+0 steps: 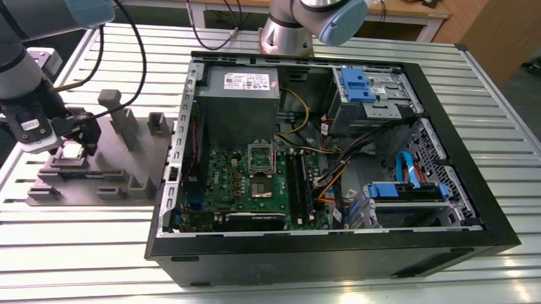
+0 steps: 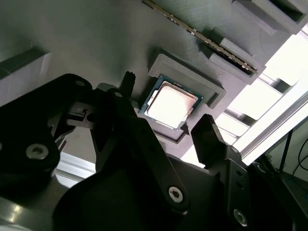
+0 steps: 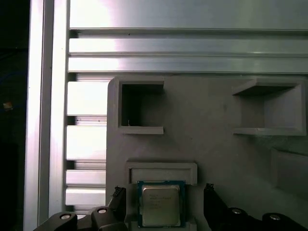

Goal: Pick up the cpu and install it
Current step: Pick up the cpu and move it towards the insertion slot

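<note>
cpu (image 3: 160,204) — flat square, shiny metal top | seated in matte grey holder (image 3: 216,144) pocket | gripper (image 3: 163,194) released — black fingers spread either side

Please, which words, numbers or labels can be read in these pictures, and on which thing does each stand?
White label on the grey box: print too small to read.
Top of the cpu: faint print, too blurred to read.
None can be quoted.

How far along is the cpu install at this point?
Done: the claw is placed over the cpu, open, a finger either side. In hand: nothing; the cpu lies in its grey fixture. Left: lifting it and seating it in the motherboard socket.
</note>
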